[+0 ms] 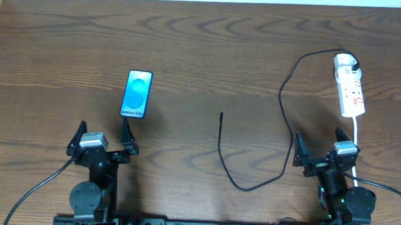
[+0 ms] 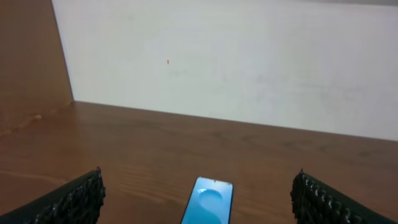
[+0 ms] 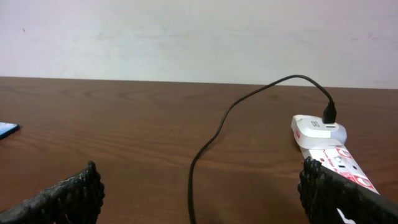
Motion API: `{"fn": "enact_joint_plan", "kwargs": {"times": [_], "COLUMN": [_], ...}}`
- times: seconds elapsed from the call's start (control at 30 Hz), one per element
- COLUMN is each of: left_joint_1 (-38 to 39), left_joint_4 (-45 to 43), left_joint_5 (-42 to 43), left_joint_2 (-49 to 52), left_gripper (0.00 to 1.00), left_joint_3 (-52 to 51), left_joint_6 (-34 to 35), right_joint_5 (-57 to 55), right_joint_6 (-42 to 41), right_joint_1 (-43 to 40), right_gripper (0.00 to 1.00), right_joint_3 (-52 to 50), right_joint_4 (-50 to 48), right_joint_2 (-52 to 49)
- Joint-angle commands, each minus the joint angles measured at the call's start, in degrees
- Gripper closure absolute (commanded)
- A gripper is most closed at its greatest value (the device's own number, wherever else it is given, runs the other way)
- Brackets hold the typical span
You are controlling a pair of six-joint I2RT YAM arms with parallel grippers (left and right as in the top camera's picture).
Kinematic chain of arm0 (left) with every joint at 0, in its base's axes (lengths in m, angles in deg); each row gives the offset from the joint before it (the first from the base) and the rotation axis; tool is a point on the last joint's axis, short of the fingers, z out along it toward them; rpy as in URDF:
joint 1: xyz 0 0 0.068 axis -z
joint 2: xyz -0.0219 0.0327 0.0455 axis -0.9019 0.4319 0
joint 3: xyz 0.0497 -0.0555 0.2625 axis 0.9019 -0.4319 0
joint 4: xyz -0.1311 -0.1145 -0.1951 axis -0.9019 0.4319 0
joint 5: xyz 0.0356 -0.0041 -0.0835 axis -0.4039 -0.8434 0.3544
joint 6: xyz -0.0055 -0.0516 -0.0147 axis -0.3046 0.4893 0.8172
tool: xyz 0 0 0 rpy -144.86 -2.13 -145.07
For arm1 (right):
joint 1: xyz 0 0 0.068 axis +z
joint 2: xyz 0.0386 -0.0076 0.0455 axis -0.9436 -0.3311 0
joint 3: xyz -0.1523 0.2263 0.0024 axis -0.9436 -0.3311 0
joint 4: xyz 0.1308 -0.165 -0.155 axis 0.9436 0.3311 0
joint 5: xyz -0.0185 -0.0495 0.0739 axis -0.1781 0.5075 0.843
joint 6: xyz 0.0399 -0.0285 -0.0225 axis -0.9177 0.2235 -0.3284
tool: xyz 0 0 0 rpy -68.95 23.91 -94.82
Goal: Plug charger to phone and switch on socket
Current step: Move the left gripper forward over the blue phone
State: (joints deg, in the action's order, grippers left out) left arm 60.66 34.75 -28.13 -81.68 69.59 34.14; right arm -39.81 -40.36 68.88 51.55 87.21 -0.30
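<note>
The phone [image 1: 136, 94] lies face up on the left of the table, blue screen lit; it shows between the jaws in the left wrist view [image 2: 208, 202]. The black charger cable [image 1: 282, 109] runs from the white plug on the socket [image 1: 349, 85] in a loop to its plug tip [image 1: 221, 115] at mid-table. The right wrist view shows the cable [image 3: 211, 143] and the socket [image 3: 326, 140]. My left gripper [image 1: 103, 137] is open just below the phone. My right gripper [image 1: 319, 146] is open below the socket, empty.
A white wall [image 2: 249, 62] rises at the table's far edge. A wooden side panel [image 2: 28, 56] stands at the far left. The socket's white cord [image 1: 357, 143] runs down past my right gripper.
</note>
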Motion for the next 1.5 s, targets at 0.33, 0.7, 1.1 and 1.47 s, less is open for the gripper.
{"fn": "enact_joint_plan", "kwargs": {"times": [0.33, 0.7, 1.1, 1.47], "left_joint_1": [-0.3, -0.3, -0.3, -0.3], "left_joint_4": [2.0, 17.4, 38.6, 55.0], "left_joint_5": [1.3, 4.6, 4.7, 4.7], "left_joint_2": [22.4, 43.4, 62.5, 77.4], "left_gripper": [0.05, 0.05, 0.05, 0.05], "left_joint_3": [19.7, 41.5, 62.7, 78.5], "left_joint_6": [-0.9, -0.7, 0.1, 0.4], "right_joint_5": [-0.6, -0.6, -0.6, -0.6], "right_joint_6": [-0.2, -0.2, -0.2, -0.2], "right_joint_1": [0.7, 0.7, 0.7, 0.7], "right_gripper": [0.01, 0.01, 0.01, 0.01], "right_joint_3": [-0.1, -0.1, -0.1, -0.1], "right_joint_4": [0.4, 0.4, 0.4, 0.4], "right_joint_2": [0.5, 0.5, 0.5, 0.5]}}
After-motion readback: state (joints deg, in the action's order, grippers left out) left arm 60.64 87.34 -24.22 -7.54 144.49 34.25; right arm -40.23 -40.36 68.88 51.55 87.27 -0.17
